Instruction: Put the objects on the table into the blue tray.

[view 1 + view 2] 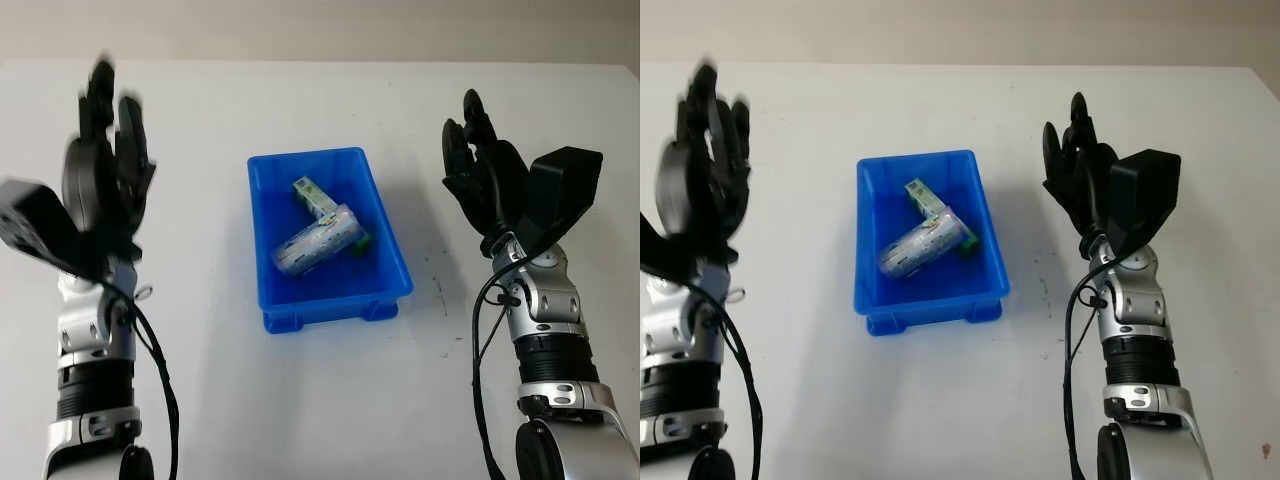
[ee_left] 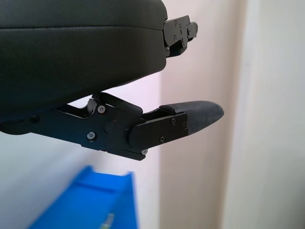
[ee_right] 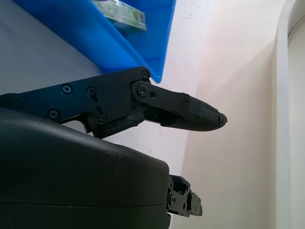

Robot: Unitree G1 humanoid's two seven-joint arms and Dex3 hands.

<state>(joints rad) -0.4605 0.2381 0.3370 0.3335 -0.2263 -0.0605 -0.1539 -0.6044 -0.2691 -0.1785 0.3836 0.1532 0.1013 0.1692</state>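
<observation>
"Where did the things lie?"
"Inside the blue tray (image 1: 390, 262): a pale can (image 1: 316, 240) on its side, long axis slanting near-left to far-right, over a green carton (image 1: 322, 206)."
"The hands?"
"Left hand (image 1: 105, 165) and right hand (image 1: 480, 180) were raised either side, open, empty."

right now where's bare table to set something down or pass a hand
Bare table lies in front of the blue tray, between the two arms, and behind it to the far edge. Strips also run between the tray and the open left hand, and the tray and the open right hand. The tray is crowded: a cylindrical can lies over a green-white box.
</observation>
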